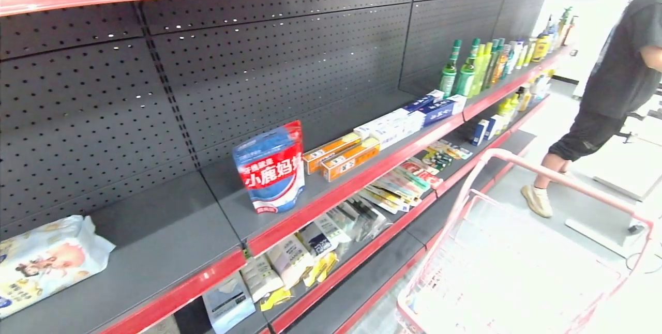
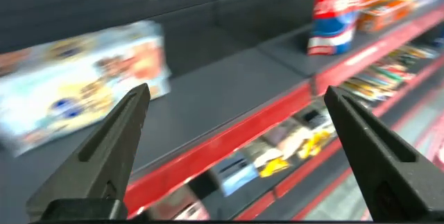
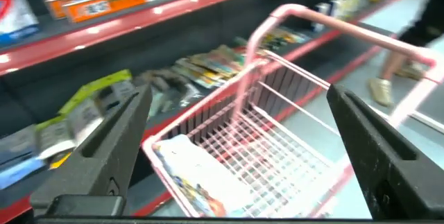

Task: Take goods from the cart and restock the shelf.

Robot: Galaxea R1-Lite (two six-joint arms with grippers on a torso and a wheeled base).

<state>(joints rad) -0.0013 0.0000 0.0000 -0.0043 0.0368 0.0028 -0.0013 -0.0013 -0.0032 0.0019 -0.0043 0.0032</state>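
The right gripper, fingers spread and empty, is held level, short of the pink cart. A printed pack lies in the basket ahead of it. It should come forward to the cart, tip down, then lower between the wire walls and pinch the pack's edge.

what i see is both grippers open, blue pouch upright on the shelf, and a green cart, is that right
Not quite: the cart is pink, not green, as the head view shows. The rest holds: the left gripper and right gripper are open, and the blue pouch stands upright on the shelf.
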